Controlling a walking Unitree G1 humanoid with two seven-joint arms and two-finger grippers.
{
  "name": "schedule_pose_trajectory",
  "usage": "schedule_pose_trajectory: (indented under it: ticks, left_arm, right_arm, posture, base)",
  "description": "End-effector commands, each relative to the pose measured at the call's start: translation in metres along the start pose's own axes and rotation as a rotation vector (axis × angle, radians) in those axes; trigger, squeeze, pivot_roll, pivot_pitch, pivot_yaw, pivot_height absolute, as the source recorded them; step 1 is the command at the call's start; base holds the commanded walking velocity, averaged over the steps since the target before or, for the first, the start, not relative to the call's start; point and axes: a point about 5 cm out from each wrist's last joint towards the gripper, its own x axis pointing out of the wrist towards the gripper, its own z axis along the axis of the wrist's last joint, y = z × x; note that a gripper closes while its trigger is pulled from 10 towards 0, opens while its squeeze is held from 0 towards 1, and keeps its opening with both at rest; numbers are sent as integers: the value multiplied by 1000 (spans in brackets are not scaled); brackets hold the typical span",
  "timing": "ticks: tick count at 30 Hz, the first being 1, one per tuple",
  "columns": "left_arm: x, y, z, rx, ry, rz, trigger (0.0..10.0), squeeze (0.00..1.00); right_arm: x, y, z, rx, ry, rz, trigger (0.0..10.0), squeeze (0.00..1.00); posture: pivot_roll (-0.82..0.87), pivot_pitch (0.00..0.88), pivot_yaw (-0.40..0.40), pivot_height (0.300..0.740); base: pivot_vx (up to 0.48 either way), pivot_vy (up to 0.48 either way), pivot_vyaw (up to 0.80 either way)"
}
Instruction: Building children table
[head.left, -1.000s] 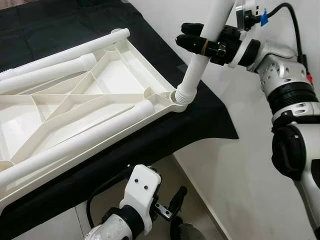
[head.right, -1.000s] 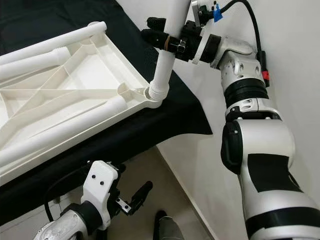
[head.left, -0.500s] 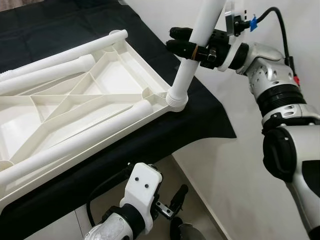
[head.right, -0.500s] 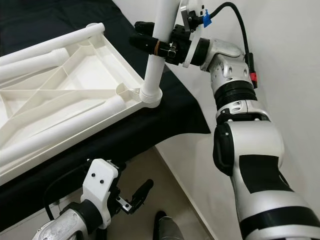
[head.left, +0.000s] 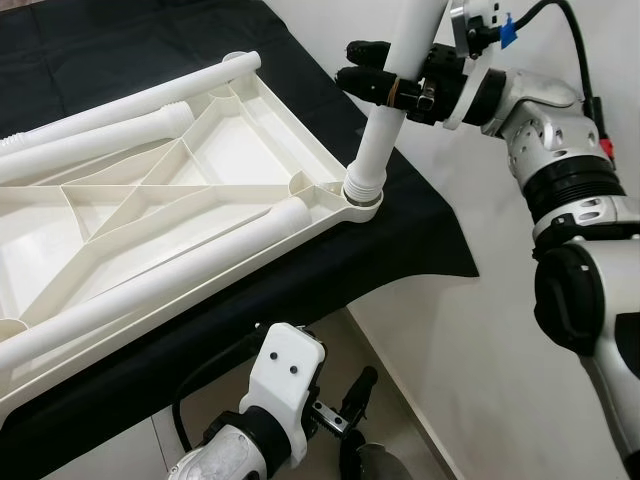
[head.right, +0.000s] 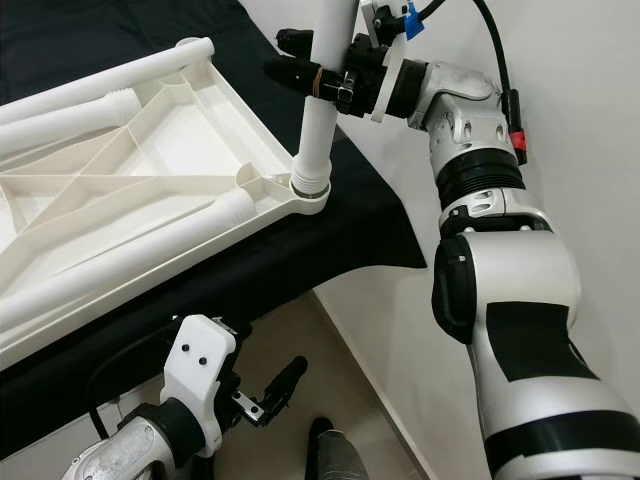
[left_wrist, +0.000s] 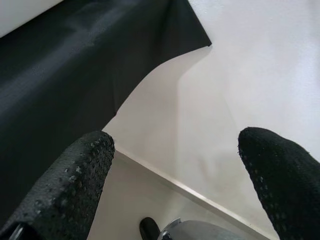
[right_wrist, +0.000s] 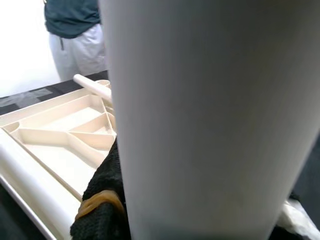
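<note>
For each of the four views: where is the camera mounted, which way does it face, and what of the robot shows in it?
Left eye view: on the head, looking down at the upturned tabletop on black cloth; right claw grips a leg, left claw hangs low.
Right eye view: the head's other eye, same scene.
Left wrist view: along spread fingers towards cloth, wall and floor.
Right wrist view: pressed against the leg, tabletop and a person beyond.
Shared: both wrist views repeat what the eyes see.

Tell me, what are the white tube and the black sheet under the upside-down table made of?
The table leg looks like smooth matte white plastic, moulded with ridged rings at its foot. The black cloth seems to be thin fabric: its edge hangs loosely off the surface.
</note>
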Motion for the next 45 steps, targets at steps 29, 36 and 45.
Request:
schedule_pose_trajectory:
  ticks: [29,36,45]
  left_arm:
    - [12,32,10,56,-36,75,10000,0]
    - [14,41,15,86,-50,97,10000,0]
    - [15,47,18,101,-66,112,10000,0]
  right_arm:
    - [22,11,-86,225,242,-416,0,0]
    - [24,9,-91,236,251,-551,0,0]
    - [26,8,-106,312,255,-877,0,0]
  posture:
    - [53,386,-95,740]
    - [54,371,-94,740]
    - [52,356,-96,740]
  base:
    - [0,0,0]
    - [0,0,0]
    - [0,0,0]
